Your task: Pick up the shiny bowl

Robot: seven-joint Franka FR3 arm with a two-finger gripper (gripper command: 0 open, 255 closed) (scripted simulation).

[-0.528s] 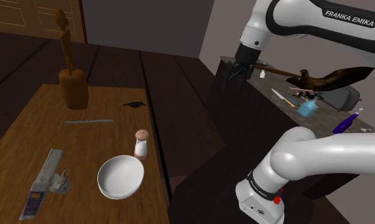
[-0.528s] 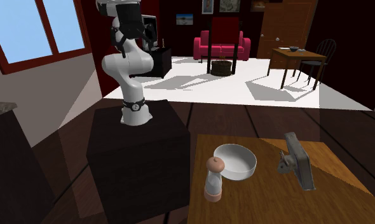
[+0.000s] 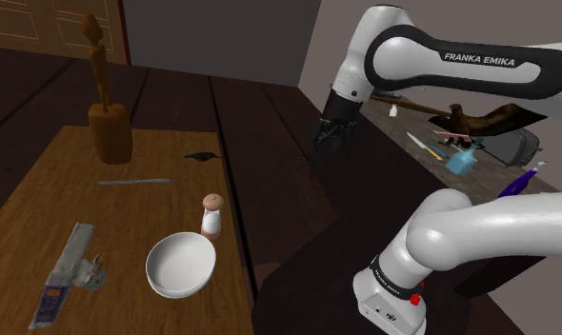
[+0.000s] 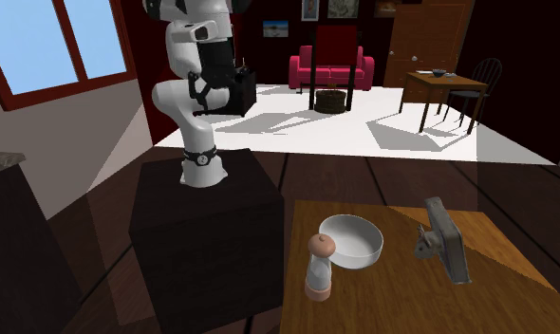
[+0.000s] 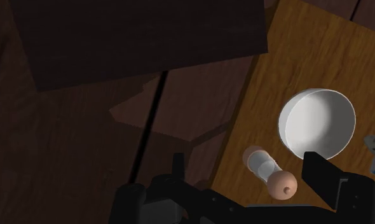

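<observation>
Bowl, white with a plain smooth inside, sits by the table edge.
A shaker just beside it hides part of its rim in the second exterior view; the gripper hangs well apart, fingers spread, empty.

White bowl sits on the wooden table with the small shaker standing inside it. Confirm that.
Wrong on the shaker: it stands beside the white bowl, not inside it, as the shoulder view shows. The bowl does sit on the wooden table.
</observation>
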